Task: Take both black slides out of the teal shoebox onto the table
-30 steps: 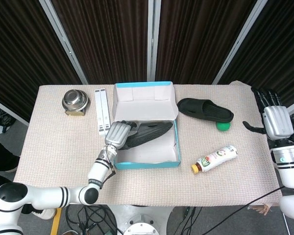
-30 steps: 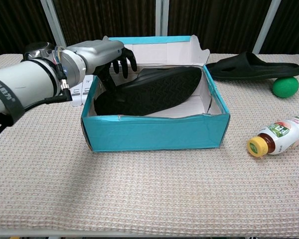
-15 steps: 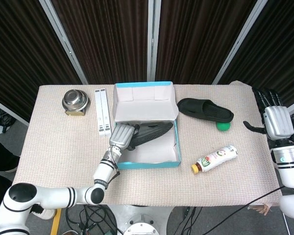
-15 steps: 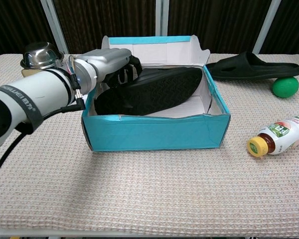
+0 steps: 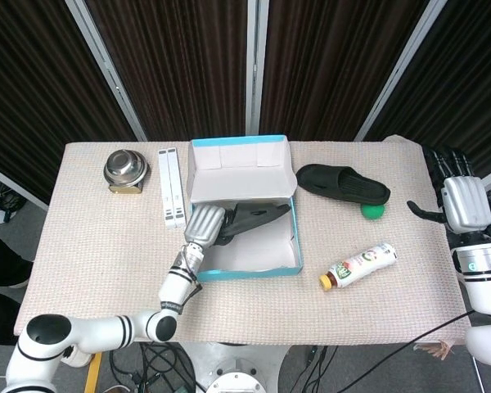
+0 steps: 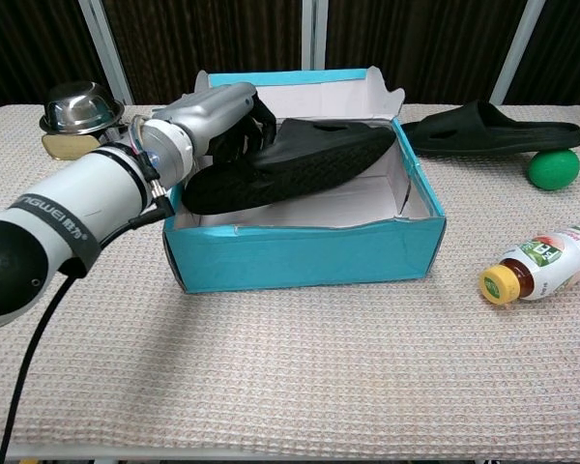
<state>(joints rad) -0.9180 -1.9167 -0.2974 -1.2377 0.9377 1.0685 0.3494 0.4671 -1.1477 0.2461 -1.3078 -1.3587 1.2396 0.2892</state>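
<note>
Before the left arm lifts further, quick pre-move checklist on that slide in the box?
1. Left hand grips the black slide in the box at its near end: ok.
2. Slide clear of the teal shoebox rim: not ok; it is raised and tilted, far end by the right wall.
3. Grip firm enough to hold through the lift: cannot tell, fingers mostly hidden.
4. Other black slide already on the table: ok, right of the box.
5. Drop zone: bottle and green ball lie to the right; pick a bare spot.
6. Right hand out of the way: ok, at the table's right edge.
</note>
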